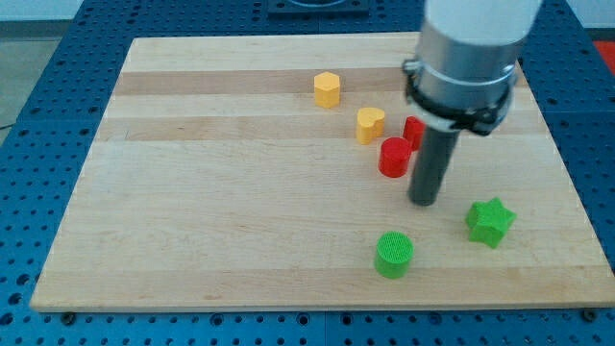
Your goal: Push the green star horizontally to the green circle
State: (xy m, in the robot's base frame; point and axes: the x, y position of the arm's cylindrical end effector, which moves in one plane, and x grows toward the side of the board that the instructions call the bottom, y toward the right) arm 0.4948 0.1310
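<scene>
The green star (490, 222) lies on the wooden board (221, 211) at the view's lower right. The green circle (394, 255) lies to its left and a little lower, near the board's bottom edge. My tip (424, 202) is the lower end of a dark rod under the grey arm body (466, 62). It stands above and between the two green blocks, left of the star and apart from it, touching neither.
A red cylinder (394, 157) sits just left of the rod, with another red block (414, 130) partly hidden behind it. A yellow heart (370, 125) and a yellow hexagon (327, 89) lie further to the upper left.
</scene>
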